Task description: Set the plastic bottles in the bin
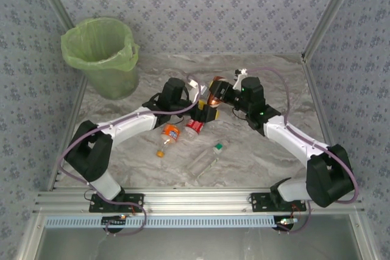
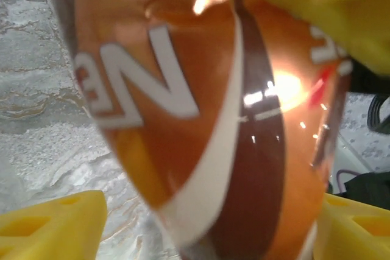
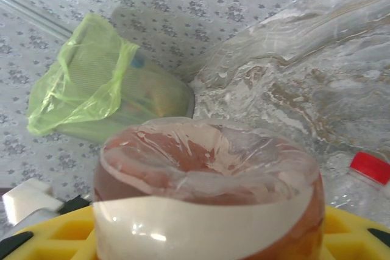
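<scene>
The right fingers [image 3: 359, 232] are clamping the brown-labelled bottle [image 1: 214, 91] above the middle of the tabletop [image 1: 256, 150], while the left fingers [image 2: 55, 223] are straddling its label, open with a gap showing. The left pair should be gripping squarely before the right is releasing, the bin [image 1: 109, 80] waiting at the far-left corner.

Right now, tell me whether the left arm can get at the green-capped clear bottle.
Probably yes: the green-capped bottle lies alone on open table near it, though its jaws flank the brown-labelled bottle.
</scene>
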Motion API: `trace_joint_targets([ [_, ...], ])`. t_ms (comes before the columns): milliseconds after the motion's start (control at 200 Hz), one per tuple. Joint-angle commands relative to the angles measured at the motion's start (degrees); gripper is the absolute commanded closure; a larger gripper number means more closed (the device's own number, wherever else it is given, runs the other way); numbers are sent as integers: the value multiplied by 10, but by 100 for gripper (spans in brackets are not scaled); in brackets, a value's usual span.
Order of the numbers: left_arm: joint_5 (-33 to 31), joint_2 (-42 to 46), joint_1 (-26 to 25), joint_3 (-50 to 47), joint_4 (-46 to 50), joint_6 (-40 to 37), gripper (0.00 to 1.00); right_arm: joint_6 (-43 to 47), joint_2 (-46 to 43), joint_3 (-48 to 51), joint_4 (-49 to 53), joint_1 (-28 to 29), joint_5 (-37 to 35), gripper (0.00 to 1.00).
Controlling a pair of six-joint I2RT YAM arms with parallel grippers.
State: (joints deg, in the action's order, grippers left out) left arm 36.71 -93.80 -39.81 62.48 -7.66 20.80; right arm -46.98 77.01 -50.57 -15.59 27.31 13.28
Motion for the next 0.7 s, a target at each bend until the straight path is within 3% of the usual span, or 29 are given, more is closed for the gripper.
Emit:
trace_joint_targets([
  [0,22,-6,-1,20,-25,1,28,-9,-1,-16,-27,8,18,59],
  [265,18,-7,-1,18,-28,5,61,-8,0,-21,-24,10,19,56],
  [480,17,-6,-1,20,-31,6,73,-1,1,-19,-16,9,19,52],
  [695,-3,-4,-1,22,-15,-1,82,0,-9,-25,13,5,-3,21],
])
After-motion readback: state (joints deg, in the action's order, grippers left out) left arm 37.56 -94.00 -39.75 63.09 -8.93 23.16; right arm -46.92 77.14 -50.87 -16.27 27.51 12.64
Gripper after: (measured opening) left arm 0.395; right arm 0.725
